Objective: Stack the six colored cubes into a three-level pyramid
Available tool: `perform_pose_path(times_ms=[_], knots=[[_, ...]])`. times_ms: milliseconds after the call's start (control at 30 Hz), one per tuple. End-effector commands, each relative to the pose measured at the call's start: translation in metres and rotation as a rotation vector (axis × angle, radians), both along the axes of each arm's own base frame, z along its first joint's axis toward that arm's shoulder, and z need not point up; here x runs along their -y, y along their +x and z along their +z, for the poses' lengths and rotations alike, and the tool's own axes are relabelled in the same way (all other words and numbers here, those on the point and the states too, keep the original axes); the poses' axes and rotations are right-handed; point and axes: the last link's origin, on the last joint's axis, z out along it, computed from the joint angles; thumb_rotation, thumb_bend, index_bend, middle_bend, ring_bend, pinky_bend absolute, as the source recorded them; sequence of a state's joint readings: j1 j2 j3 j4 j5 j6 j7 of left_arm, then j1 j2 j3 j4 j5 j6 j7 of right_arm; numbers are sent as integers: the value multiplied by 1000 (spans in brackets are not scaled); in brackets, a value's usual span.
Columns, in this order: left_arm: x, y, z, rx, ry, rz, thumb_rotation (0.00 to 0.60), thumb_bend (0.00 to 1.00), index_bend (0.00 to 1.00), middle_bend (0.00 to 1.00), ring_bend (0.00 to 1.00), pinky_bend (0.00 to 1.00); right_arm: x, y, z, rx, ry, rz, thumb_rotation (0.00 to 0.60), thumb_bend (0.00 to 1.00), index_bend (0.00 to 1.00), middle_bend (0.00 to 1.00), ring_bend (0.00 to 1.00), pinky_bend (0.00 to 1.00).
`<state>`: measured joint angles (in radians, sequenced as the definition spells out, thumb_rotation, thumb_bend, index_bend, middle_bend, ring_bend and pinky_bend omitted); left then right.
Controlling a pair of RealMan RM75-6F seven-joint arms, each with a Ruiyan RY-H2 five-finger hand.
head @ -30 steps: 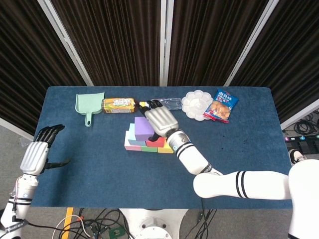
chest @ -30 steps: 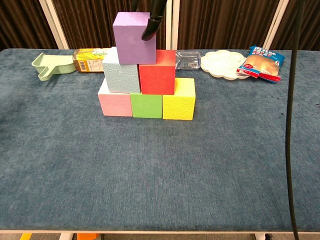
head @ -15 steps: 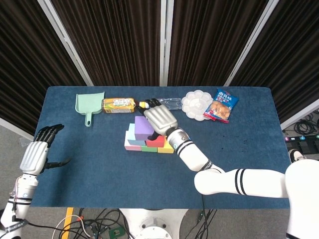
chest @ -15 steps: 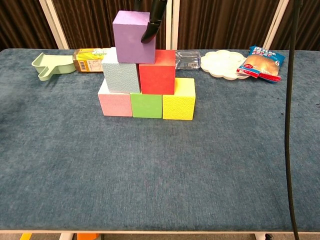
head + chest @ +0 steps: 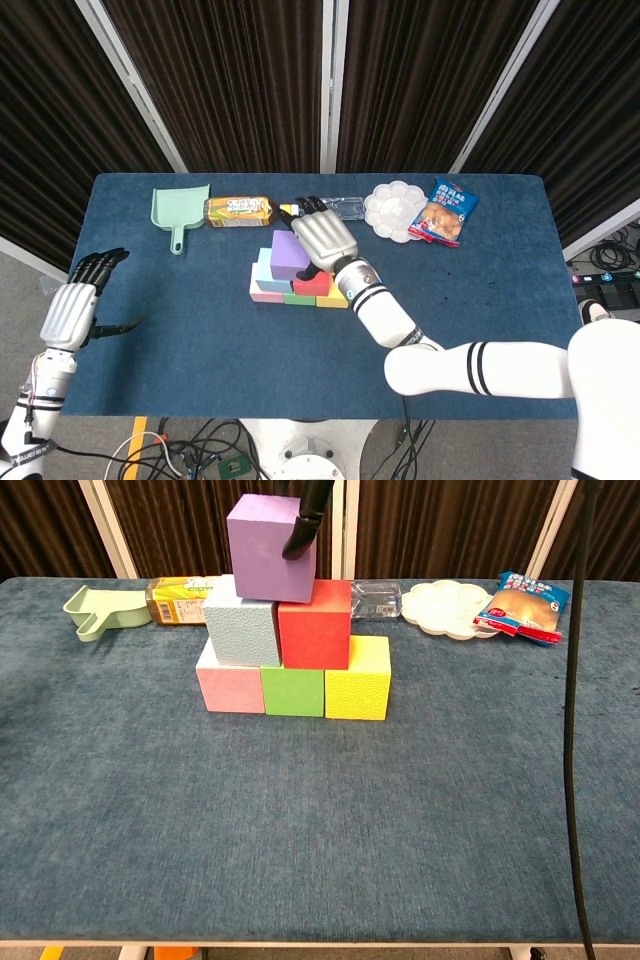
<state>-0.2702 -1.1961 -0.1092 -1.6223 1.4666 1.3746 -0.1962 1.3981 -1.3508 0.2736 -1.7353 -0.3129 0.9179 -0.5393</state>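
We start with the purple cube [image 5: 270,547], which sits at the top of the pyramid, resting on the pale blue cube [image 5: 243,632] and the red cube [image 5: 314,623]. In the chest view it looks slightly tilted and sits a bit left of centre over the seam between those two. Below them the pink cube [image 5: 229,688], green cube [image 5: 293,690] and yellow cube [image 5: 357,677] form the bottom row, touching side by side on the blue tabletop [image 5: 320,820].

We judge this to be the last step: seating the top cube. All six are in place by level, so what remains, in our view, is to square the purple cube so it lies flat and then let it go without nudging it off.

The right robot hand [image 5: 322,236] lies over the purple cube from the far right side, fingers curved down around it; in the chest view one dark fingertip [image 5: 298,542] touches its right front edge. We read this as holding the cube, though the far side of the grip is hidden.

The left robot hand [image 5: 78,304] hovers off the tabletop's left edge, fingers apart and holding nothing.
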Motion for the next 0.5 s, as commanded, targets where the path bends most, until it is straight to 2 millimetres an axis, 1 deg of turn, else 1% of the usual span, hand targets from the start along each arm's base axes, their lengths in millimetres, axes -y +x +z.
perform_pose_path(times_ms=[33,500], knots=[[0,0,0,1,-1,0,600,93,125,80,87,81,-1,1,-1,-3,1,-1,600,59,134,353,14,0],[1,-1,-1,4,0,-4,600,93,125,80,87,81,-4,5,-3,-21,-3,-9,600,59,135,351,14,0]])
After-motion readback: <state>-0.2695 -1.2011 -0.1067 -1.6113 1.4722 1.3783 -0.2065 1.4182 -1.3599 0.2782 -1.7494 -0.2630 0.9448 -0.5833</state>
